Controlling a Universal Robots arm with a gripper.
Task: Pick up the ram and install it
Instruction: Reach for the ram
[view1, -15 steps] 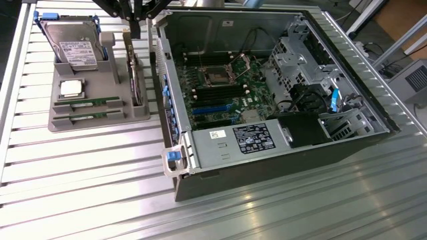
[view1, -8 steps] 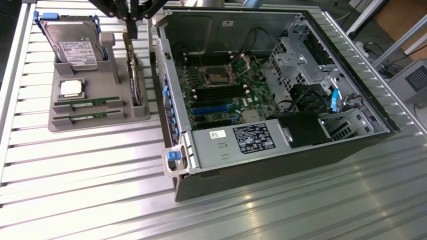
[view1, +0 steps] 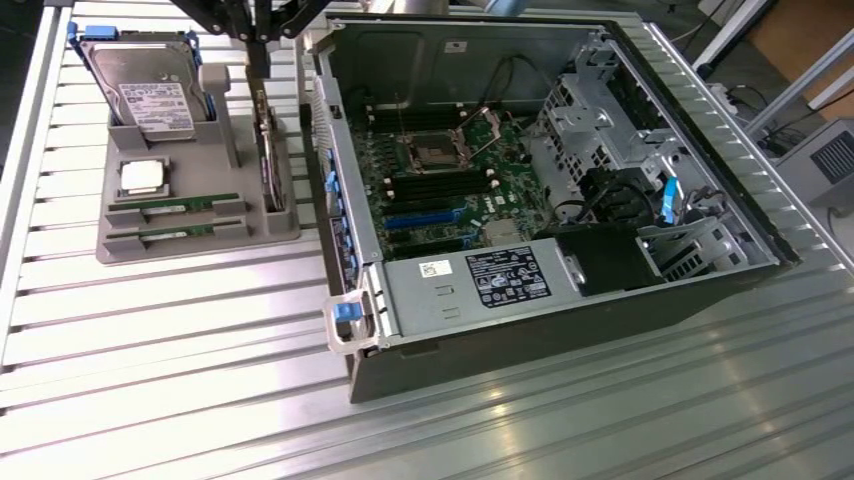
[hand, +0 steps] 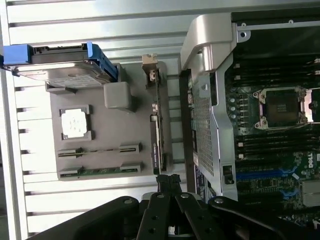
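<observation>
ram (view1: 175, 204): 2 sticks slotted in tray (hand: 107, 127), likely light, stiff, fragile | hold: mid-length, across faces | pincer (hand: 167, 180): fully closed, empty

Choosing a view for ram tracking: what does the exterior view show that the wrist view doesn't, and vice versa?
Exterior view: the labelled power supply, the drive bays and the case's blue-tabbed handle. Wrist view: the hand up close, shut, holding nothing. Shared: the grey tray with two ram sticks, the processor, the hard drive, the upright card, and the motherboard's CPU socket.
</observation>
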